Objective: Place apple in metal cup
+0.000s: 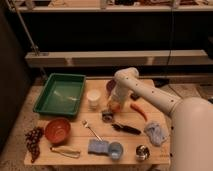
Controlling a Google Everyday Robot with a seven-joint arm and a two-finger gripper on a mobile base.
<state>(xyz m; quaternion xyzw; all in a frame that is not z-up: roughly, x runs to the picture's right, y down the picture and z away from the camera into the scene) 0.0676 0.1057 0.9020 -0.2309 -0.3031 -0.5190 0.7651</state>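
The apple [115, 106] is a small yellow-orange fruit on the wooden table [75, 159], just right of the white cup [93, 98]. My gripper [115, 101] hangs right over the apple, at its top, with the white arm [150, 95] reaching in from the right. The metal cup [142, 151] is small and shiny. It stands upright near the table's front right edge, well in front of the apple and apart from the gripper.
A green tray [61, 94] lies at the back left. A red bowl [57, 130] and grapes [34, 141] are at the front left. A light blue cup [115, 149], a blue sponge [96, 146], a black-handled tool [126, 128], a carrot [138, 110] and a cloth [156, 133] lie around the apple and the metal cup.
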